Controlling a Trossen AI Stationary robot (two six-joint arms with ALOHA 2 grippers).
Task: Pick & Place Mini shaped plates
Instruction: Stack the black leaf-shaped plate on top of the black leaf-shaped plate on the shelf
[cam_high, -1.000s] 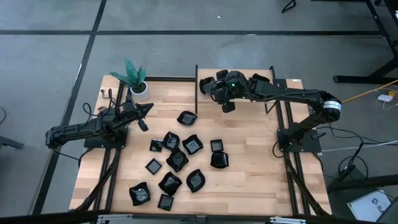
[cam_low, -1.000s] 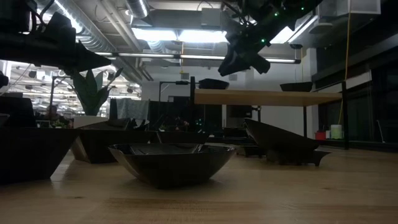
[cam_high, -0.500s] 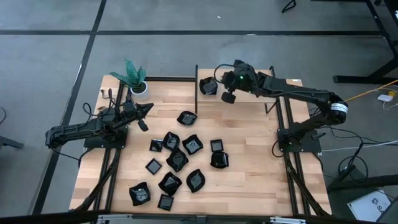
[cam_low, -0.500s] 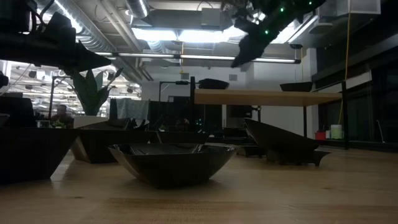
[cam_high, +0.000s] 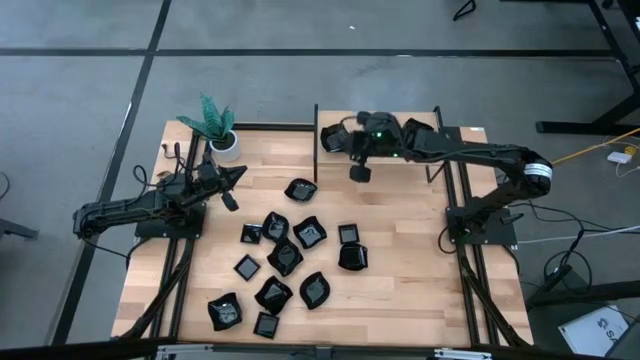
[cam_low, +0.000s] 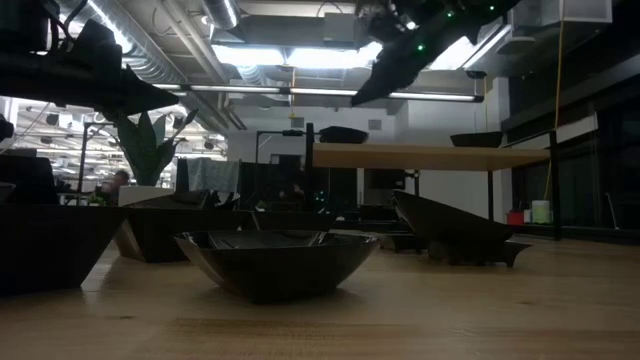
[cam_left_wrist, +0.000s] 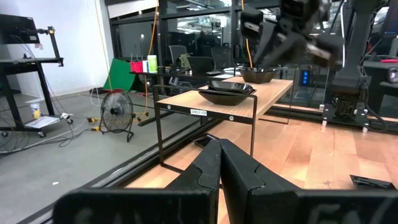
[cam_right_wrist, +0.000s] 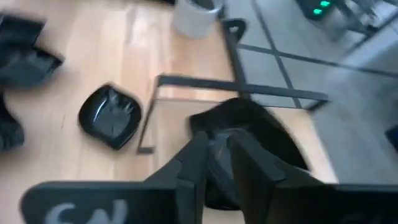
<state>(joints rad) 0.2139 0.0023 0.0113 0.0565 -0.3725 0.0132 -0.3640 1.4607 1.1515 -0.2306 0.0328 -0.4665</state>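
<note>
At the worktop's far edge, the right end effector (cam_high: 357, 160) hovers over a shelf (cam_high: 400, 150) of plates (cam_high: 335, 139), its grip state unclear; the left end effector (cam_high: 232, 178) rests clenched.

No text could be read with certainty in any view. A small white label (cam_left_wrist: 198, 112) was seen on the front edge of the raised shelf (cam_left_wrist: 261, 94), its print too small to be made out. Pale letter-like marks (cam_right_wrist: 84, 214) were seen on the right arm's wrist housing, partly cut off and blurred. A white sheet (cam_high: 597, 326) with illegible dark marks lay on the floor at the near right.
</note>
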